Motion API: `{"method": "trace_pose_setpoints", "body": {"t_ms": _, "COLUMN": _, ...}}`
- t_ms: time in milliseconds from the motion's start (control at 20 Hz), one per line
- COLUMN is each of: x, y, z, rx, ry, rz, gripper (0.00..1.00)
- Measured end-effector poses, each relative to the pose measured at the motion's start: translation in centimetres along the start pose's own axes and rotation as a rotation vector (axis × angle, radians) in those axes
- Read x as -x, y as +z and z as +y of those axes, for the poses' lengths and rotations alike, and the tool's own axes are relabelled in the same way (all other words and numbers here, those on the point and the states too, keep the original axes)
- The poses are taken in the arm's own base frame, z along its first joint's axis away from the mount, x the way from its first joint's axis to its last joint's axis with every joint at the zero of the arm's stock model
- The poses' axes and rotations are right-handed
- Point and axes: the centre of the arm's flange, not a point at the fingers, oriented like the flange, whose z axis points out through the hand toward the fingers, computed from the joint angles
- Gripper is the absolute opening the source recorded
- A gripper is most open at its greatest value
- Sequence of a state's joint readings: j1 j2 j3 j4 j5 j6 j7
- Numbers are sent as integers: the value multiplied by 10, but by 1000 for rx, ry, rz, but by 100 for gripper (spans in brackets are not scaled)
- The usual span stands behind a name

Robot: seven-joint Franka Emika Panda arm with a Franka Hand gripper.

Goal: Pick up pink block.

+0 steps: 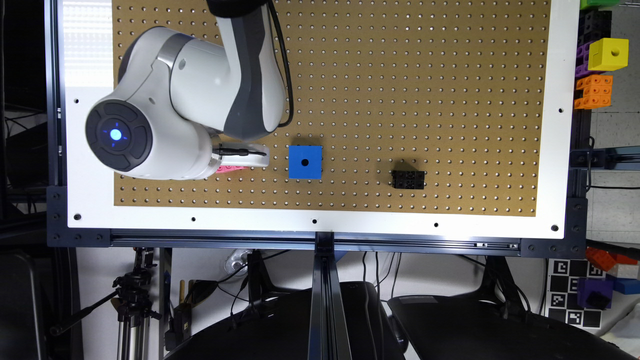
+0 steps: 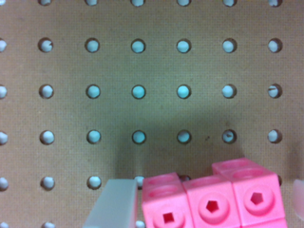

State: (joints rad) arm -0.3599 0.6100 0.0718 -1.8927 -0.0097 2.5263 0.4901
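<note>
The pink block point(image 2: 211, 202) is a small bright-pink brick with round holes, lying on the brown pegboard point(image 2: 156, 66). My gripper point(image 2: 209, 209) is low over it and open. One pale finger point(image 2: 114, 204) stands close against one end of the block, and a sliver of the other finger point(image 2: 299, 194) shows a little beyond the other end. In the exterior view the white gripper point(image 1: 243, 155) sits at the pegboard's left part, and a small edge of the pink block point(image 1: 231, 169) peeks out beneath it.
A blue cube point(image 1: 305, 162) with one hole stands just to the exterior view's right of the gripper. A black brick point(image 1: 408, 179) lies farther right. Coloured blocks point(image 1: 600, 70) are stacked off the board at the upper right.
</note>
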Motion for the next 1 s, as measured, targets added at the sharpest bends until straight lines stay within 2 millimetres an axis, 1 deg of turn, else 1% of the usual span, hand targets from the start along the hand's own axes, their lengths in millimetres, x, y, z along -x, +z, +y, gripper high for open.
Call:
{"method": "trace_pose_setpoints", "body": {"t_ms": 200, "x": -1, "y": 0, "z": -1, "rx": -2, "ry": -1, "rz": 4, "gripper": 100}}
{"method": "trace_pose_setpoints", "body": {"t_ms": 350, "x": -2, "y": 6, "z": -4, "rx": -7, "ry": -3, "rz": 11, "gripper": 100}}
{"method": "trace_pose_setpoints", "body": {"t_ms": 500, "x": -5, "y": 6, "z": -7, "rx": -10, "ry": -5, "rz": 17, "gripper": 100}}
{"method": "trace_pose_setpoints", "body": {"t_ms": 550, "x": -5, "y": 6, "z": -6, "rx": -10, "ry": -4, "rz": 17, "gripper": 0}}
{"method": "trace_pose_setpoints", "body": {"t_ms": 1000, "x": -5, "y": 6, "z": -6, "rx": -10, "ry": -4, "rz": 16, "gripper": 0}}
